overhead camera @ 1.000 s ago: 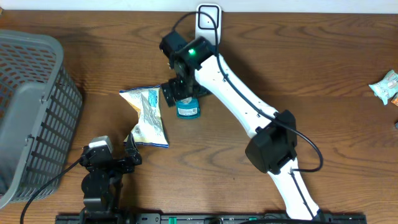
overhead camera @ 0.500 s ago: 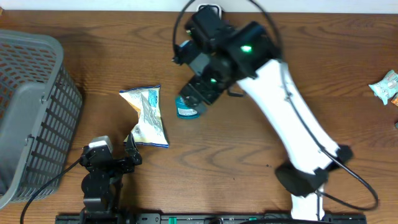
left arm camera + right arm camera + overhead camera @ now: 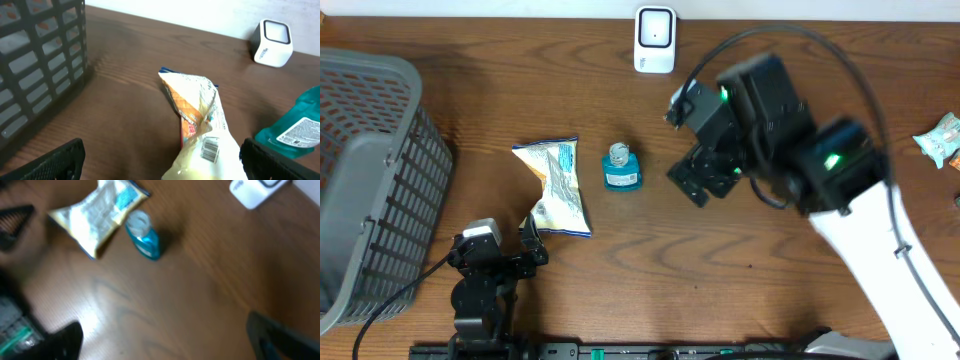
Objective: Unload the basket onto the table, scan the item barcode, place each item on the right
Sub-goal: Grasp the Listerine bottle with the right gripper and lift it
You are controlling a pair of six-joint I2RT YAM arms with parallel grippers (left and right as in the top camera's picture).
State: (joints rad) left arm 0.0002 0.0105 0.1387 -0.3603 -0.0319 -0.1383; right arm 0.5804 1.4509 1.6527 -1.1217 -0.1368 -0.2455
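Bottle (image 3: 621, 168): lies toward table (image 3: 650, 280) far edge, near scanner (image 3: 654, 38), likely for scanning.
Right gripper (image 3: 698, 184): released, empty, beside bottle.
Left gripper (image 3: 525, 250): released, empty.

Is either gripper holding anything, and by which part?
Nothing is held. The left gripper and right gripper are both open and empty; the bottle sits free.

Even soft light, right wrist view blurred (smeared)

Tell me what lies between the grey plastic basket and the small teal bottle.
A crumpled white snack bag lies between grey basket and teal bottle, clearest in the overhead view.
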